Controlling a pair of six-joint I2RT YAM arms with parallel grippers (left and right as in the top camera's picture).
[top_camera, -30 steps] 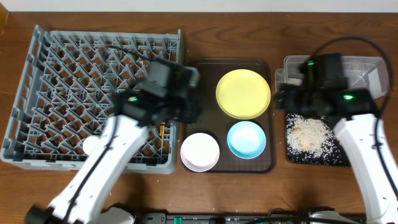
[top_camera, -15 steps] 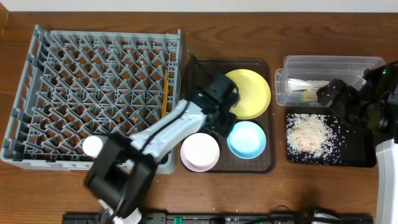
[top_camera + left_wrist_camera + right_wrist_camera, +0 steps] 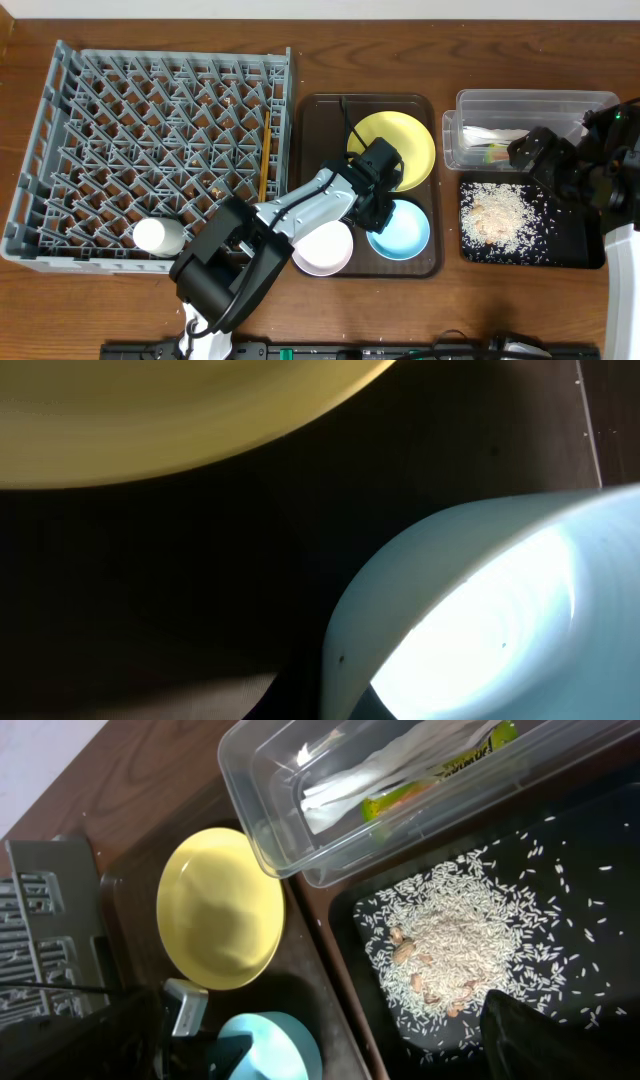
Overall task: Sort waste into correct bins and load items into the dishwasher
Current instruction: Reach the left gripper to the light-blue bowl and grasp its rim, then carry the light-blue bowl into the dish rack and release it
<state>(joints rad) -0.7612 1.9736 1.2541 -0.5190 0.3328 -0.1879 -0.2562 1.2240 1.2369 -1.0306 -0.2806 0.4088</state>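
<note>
Apparently left gripper [image 3: 383,203]: jaws pressed together at near rim of light blue bowl [image 3: 403,228], yellow plate [image 3: 400,140] just beyond; hold unconfirmed. Risk: shallow rim pinch slips, bowl drops on lifting. Right gripper [image 3: 528,152] spread wide.

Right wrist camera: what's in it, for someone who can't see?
A clear rectangular plastic tub holds a crumpled white tissue and a green-and-orange snack wrapper. Below it, pale rice crumbs lie in a black tray; a round yellow plate sits to the left.

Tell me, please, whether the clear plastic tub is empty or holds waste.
Holds waste: a crumpled white tissue and a green-and-orange wrapper lie inside the clear tub.
</note>
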